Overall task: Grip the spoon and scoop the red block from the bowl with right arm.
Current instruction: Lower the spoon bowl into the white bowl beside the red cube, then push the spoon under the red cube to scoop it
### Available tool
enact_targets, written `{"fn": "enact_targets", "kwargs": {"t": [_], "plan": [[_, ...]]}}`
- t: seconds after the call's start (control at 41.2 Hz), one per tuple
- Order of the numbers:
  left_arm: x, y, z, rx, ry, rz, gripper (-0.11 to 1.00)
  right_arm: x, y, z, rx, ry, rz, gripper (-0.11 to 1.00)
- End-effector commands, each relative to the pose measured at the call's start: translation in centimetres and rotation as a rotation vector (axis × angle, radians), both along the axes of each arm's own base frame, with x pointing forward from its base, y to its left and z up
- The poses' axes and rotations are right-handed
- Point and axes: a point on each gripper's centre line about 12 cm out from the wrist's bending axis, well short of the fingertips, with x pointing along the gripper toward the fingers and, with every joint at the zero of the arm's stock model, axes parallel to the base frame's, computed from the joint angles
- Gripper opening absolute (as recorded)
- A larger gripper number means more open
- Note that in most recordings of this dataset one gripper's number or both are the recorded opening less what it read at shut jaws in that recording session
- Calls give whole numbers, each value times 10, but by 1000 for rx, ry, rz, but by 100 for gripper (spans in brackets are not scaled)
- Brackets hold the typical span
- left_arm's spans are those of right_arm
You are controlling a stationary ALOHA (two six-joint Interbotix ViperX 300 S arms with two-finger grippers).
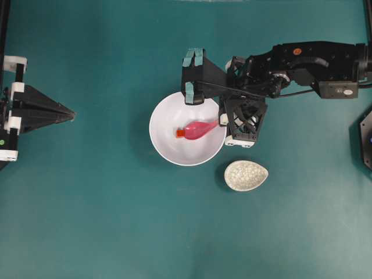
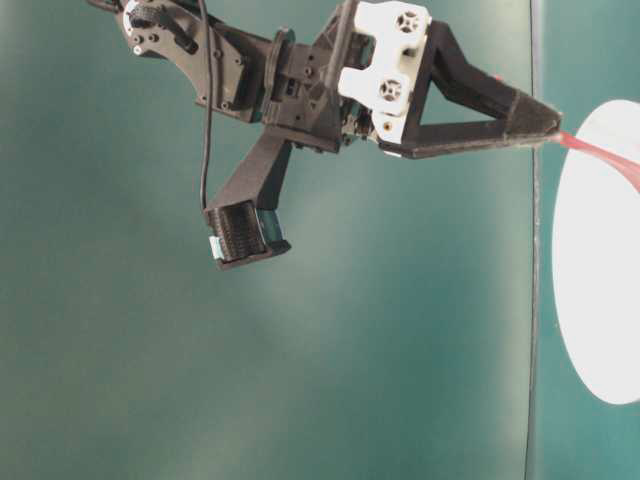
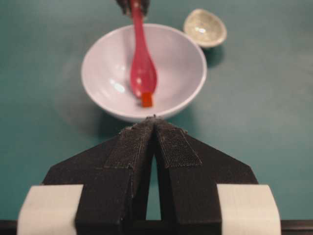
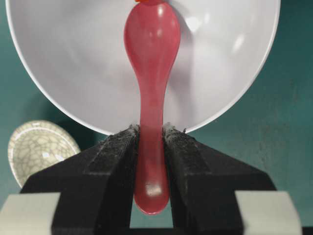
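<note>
**Spoon clamped by its handle, scoop tip at the block inside the bowl**

Spoon (image 4: pixel 151 93) sits pinched between the two fingers of the right gripper (image 4: pixel 151 131), which are closed on the handle near its end, so the whole scoop reaches forward past the fingertips. Holding it that far back looks deliberate: it lets the scoop go down into the bowl (image 1: pixel 165 145) while the gripper itself stays outside, over the rim on the side facing the arm. The scoop lies hollow-side up, low in the bowl, its front edge touching or just short of the red block (image 1: pixel 180 133); which of the two, the views do not settle. The block rests on the bowl's floor, on the far side of the scoop from the gripper. It is not on the spoon, so by my reading the scooping itself is yet to be done.

The right arm (image 1: pixel 308 64) comes in from the right edge of the overhead view, with the wrist bent so the gripper slants down toward the bowl. The spoon carries on that line, handle high, scoop low.

The left gripper (image 3: pixel 154 125) is parked well apart at the left edge of the table, pointing at the bowl, fingers pressed together on nothing.

A small speckled dish (image 1: pixel 246 175) sits just beside the bowl, under the right gripper's near side, clear of the spoon.
</note>
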Motion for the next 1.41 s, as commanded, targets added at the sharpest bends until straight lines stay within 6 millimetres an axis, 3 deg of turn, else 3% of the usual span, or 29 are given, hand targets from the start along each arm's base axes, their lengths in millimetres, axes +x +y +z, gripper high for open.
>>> {"fn": "enact_targets", "kwargs": {"t": [0.0, 0.947, 1.384], "plan": [[2, 0, 10, 5, -26, 1, 0, 6, -1, 14, -10, -52, -2, 24], [2, 1, 10, 3, -26, 2, 0, 27, 2, 19, -21, -152, -15, 24], [2, 0, 10, 5, -28, 1, 0, 27, 2, 22, -23, -170, -20, 24]]}}
